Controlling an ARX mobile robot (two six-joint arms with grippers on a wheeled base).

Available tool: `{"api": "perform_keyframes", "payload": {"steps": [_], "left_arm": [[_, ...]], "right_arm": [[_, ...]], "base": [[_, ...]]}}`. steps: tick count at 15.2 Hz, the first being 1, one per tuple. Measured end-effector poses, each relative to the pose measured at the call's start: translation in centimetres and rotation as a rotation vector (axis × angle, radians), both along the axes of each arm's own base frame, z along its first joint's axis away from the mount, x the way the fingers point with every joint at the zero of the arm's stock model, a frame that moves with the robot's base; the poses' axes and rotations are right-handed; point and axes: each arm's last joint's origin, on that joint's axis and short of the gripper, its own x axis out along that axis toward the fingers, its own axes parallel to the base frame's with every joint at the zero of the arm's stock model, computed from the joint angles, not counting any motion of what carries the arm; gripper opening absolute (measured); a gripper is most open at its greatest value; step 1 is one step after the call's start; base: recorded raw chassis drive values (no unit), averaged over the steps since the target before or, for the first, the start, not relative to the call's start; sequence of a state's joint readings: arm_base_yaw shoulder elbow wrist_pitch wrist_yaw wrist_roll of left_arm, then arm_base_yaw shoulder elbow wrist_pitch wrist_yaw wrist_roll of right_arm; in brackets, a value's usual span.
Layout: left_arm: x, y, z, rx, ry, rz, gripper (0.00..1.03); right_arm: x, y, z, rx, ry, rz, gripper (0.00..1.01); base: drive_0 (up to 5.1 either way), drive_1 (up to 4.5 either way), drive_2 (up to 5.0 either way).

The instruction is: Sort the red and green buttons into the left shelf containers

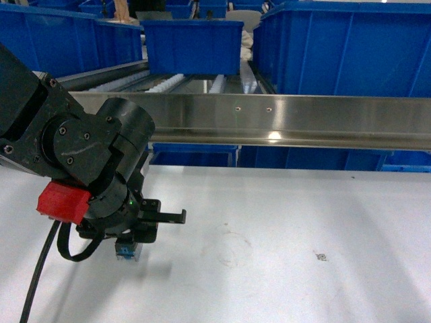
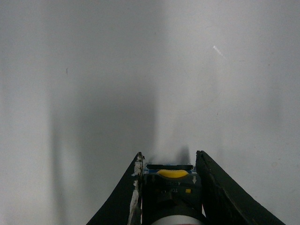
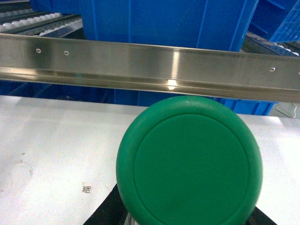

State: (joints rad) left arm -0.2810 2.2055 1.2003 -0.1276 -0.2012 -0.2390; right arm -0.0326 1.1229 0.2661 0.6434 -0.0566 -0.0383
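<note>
The left arm's black tool [image 1: 131, 239] points down at a slant over the white counter [image 1: 303, 222], and between its two dark fingers [image 2: 213, 187] sits a small push-button switch with a black-and-blue block body [image 2: 171, 180]. The jaws are closed snugly against the body's sides. From the wrist camera only the block and a yellow part on it show; the cap is hidden, so its colour cannot be told. This is probably the red one. Gripping the block by its flat sides, not the round cap, likely keeps it from slipping.

The right wrist view shows the round green cap of the second push-button switch [image 3: 190, 161], facing the camera. It appears held in the right tool, whose dark parts show only at the lower edge; how the jaws stand cannot be told.

Behind a long stainless steel rail [image 1: 269, 118], large bright-blue plastic bins [image 1: 192, 44] stand on a roller shelf [image 1: 168, 82]. The camera sits below their rims, so what they hold cannot be seen. Only the green button seems lifted and ready for delivery to the left bins.
</note>
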Motion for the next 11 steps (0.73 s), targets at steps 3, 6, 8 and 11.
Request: {"api": "perform_keyframes", "payload": {"steps": [3,6,8,11], "left_arm": [[-0.4,0.2,0.0,-0.013,-0.013,0.016,0.28],[-0.4,2.2,1.8,-0.05,-0.154,0.01,0.28],[-0.2,2.6,2.6,-0.065,-0.191,0.011,0.28],[0.2,3.8,4.6,-0.081,-0.3,0.017,0.28]], "right_arm": [[0.0,0.0,0.0,0.0,0.0,0.0,0.27],[0.0,0.0,0.0,0.0,0.0,0.0,0.27],[0.0,0.0,0.0,0.0,0.0,0.0,0.27],[0.0,0.0,0.0,0.0,0.0,0.0,0.27]], "base": [[0.0,0.0,0.0],[0.0,0.0,0.0],[0.0,0.0,0.0],[0.0,0.0,0.0]]}}
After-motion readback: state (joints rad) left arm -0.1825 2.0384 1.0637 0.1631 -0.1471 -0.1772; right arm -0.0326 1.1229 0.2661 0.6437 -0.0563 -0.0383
